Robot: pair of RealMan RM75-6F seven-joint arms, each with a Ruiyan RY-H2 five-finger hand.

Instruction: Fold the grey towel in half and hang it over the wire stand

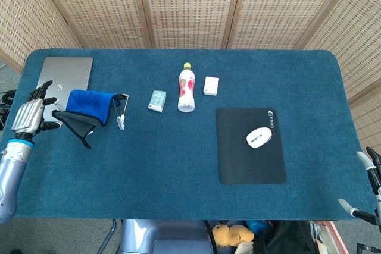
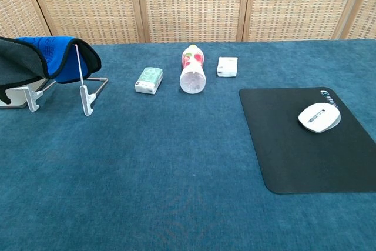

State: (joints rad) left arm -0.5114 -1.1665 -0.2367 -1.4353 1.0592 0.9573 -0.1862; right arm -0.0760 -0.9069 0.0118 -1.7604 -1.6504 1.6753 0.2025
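Left hand [image 1: 28, 115], at the frame's left edge, pinches the blue-and-grey towel [image 1: 83, 106] draped over a wire stand [image 1: 121, 113] just right of it; right hand [image 1: 368, 190] hangs released, lower right.

The tablecloth [image 1: 178, 165] was deep blue. The towel [image 1: 86, 104] was bright blue with a grey underside. The laptop [image 1: 66, 72] was silver, the mouse [image 1: 259, 137] white on a black mat [image 1: 238, 159]. The bottle [image 1: 186, 88] carried red-and-green print.
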